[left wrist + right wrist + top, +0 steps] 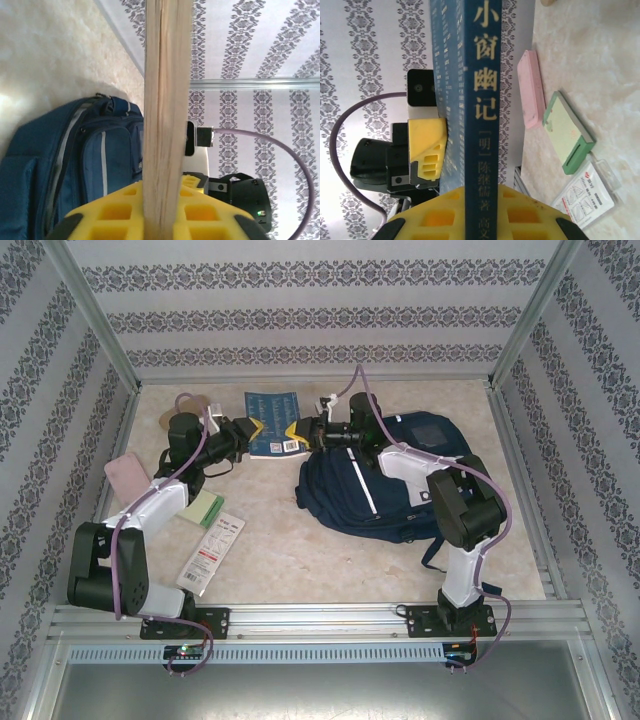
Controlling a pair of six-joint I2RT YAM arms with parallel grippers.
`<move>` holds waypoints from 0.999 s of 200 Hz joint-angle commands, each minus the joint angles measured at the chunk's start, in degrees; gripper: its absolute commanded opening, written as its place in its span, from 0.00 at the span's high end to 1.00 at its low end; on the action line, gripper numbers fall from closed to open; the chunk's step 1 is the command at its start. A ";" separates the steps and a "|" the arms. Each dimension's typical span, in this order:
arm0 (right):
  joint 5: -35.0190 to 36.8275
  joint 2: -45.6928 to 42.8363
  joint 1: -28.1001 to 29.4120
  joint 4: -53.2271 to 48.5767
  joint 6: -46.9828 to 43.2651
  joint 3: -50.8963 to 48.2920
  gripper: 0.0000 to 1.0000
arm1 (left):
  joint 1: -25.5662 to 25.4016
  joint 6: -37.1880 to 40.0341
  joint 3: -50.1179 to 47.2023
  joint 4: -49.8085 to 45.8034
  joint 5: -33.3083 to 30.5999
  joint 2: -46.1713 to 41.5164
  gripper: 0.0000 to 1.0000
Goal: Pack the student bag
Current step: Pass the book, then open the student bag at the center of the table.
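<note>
Blue book (272, 410) is clamped at opposite edges by my left gripper (258, 429) and right gripper (295, 430), beside the student bag (400, 485).

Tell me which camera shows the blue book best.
Top external: it shows the book with its cover almost whole, gripped by the left gripper and the right gripper. Right wrist shows its spine close up; left wrist, its page edge.
</note>
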 commanded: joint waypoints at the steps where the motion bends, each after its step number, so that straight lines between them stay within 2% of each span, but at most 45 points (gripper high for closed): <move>1: -1.72 -0.88 -0.73 -4.60 -7.03 -0.72 0.74 | 0.84 1.53 1.09 0.68 0.92 -1.49 0.99; 24: 0.41 -3.55 -1.69 -16.77 -16.19 -0.14 0.69 | 0.83 2.52 1.01 -0.32 0.78 -1.49 1.00; 43: 7.66 -6.86 -2.64 -35.28 -29.57 2.08 0.49 | 0.83 3.65 0.76 -1.25 0.86 -1.78 1.00; 69: 25.43 -9.72 -3.17 -61.55 -46.89 7.68 0.49 | 0.82 5.33 0.43 -3.15 1.03 -2.64 1.00; 92: 38.50 -10.12 -2.74 -73.30 -56.12 9.52 0.52 | 0.82 6.91 0.28 -5.04 1.07 -3.14 1.00; 107: 45.09 -9.87 -1.25 -77.14 -60.12 9.46 0.52 | 0.82 7.09 -0.11 -4.99 1.05 -3.19 1.00; 133: 52.36 -8.31 2.36 -79.82 -63.43 9.00 0.52 | 0.82 6.51 -0.75 -3.99 1.01 -2.59 1.00; 170: 58.24 -4.87 6.66 -81.04 -64.96 10.07 0.51 | 0.83 5.98 -1.05 -3.20 1.34 -2.59 1.00; 200: 59.64 -2.92 8.72 -81.00 -65.27 11.05 0.50 | 0.82 6.62 -1.42 -4.21 1.28 -3.14 1.00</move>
